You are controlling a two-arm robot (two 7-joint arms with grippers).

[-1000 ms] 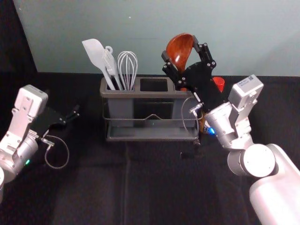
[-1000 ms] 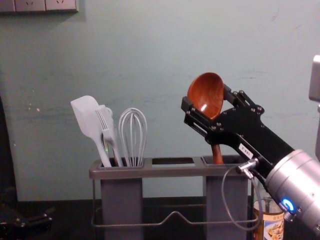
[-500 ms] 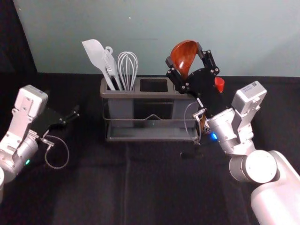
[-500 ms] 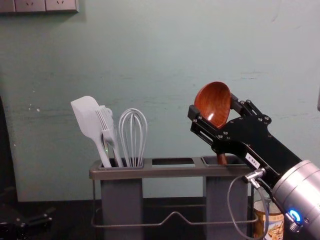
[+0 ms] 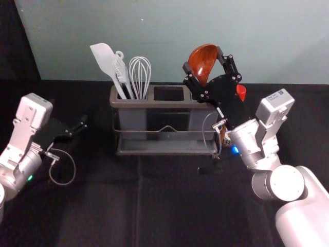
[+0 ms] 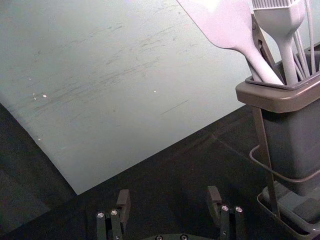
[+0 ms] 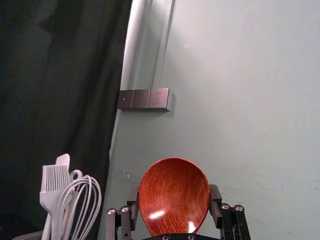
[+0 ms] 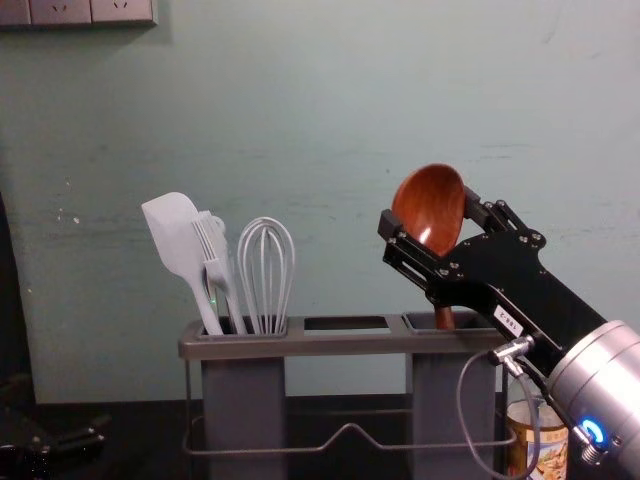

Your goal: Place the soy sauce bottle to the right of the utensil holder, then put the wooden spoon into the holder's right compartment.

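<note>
The right gripper [image 5: 204, 73] is around the bowl of the wooden spoon [image 5: 202, 60], above the right end of the utensil holder [image 5: 149, 104]. In the chest view, the handle of the wooden spoon [image 8: 444, 318] points down into the right compartment's opening; its lower end is hidden. Both fingers of the right gripper [image 7: 172, 206] flank the spoon bowl [image 7: 173, 195]. The soy sauce bottle [image 8: 548, 445] stands just right of the holder, partly behind the right arm; its red cap [image 5: 241, 91] shows in the head view. My left gripper [image 5: 82, 125] is parked left of the holder, open [image 6: 167, 206].
A white spatula [image 8: 175, 235], a brush [image 8: 213, 250] and a whisk [image 8: 266, 275] stand in the holder's left compartment. The middle compartment [image 5: 168, 93] holds nothing visible. A wall [image 8: 330, 100] rises behind the black-covered table [image 5: 169, 206].
My right gripper has shifted a little to the right and lower with the spoon, nearly all of it in the first half second. The left arm has stayed put.
</note>
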